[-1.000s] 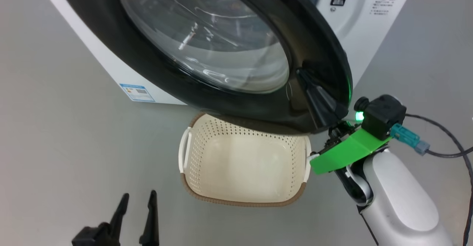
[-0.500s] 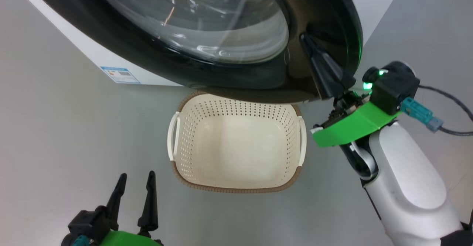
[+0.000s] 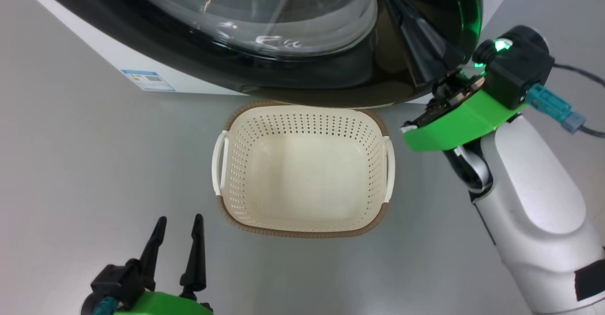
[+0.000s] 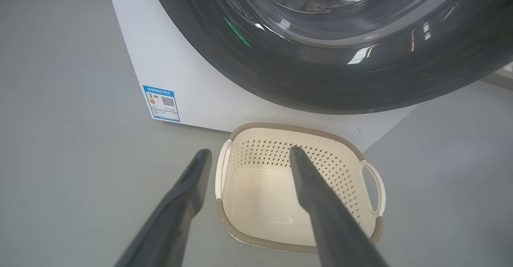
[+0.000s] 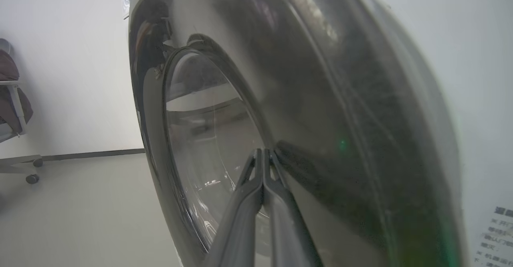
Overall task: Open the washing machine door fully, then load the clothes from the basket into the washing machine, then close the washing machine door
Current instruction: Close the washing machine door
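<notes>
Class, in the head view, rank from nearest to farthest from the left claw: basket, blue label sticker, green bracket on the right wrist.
From the left claw:
1. basket, just right of it
2. blue label sticker, ahead on the washing machine
3. green bracket, far right

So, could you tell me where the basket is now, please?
On the floor at the centre of the head view, the basket sits empty in front of the washing machine, its far edge beneath the washing machine door.
</notes>
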Motion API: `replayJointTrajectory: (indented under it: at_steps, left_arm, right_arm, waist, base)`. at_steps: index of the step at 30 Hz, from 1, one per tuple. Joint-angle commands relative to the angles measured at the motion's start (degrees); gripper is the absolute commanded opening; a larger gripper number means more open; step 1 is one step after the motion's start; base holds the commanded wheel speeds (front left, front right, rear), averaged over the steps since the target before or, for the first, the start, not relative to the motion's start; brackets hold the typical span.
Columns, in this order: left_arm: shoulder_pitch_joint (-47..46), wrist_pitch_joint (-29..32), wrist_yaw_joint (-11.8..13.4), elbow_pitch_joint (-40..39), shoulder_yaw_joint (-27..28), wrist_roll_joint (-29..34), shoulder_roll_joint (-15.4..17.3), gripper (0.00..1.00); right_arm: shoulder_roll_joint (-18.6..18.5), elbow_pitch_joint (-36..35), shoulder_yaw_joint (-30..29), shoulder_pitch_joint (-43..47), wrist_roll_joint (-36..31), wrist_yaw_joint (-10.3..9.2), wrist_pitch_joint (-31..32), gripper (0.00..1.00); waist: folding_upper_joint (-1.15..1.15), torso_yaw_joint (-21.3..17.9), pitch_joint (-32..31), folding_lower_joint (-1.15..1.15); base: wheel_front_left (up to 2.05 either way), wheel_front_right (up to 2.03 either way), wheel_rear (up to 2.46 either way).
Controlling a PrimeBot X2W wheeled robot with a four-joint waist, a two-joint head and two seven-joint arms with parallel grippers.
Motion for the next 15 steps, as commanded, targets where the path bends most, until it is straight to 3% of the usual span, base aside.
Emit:
replayJointTrajectory:
  at_steps: [1, 15]
  left_arm:
    - [-0.87, -0.51, -0.39, -0.89, 1.25, 0.00, 0.52, 1.00]
    - [-0.55, -0.51, -0.40, -0.78, 1.68, -0.20, 0.52, 1.00]
  right_arm:
    - [0.21, -1.05, 0.54, -2.06, -0.34, 0.08, -0.27, 0.00]
    - [-3.86, 1.14, 0.26, -9.50, -1.09, 0.08, -0.27, 0.00]
  waist:
    - [0.00, 0.50, 0.28, 0.00]
    - [0.00, 1.46, 1.55, 0.00]
  base:
    - [0.00, 0.00, 0.00]
    - [0.00, 0.00, 0.00]
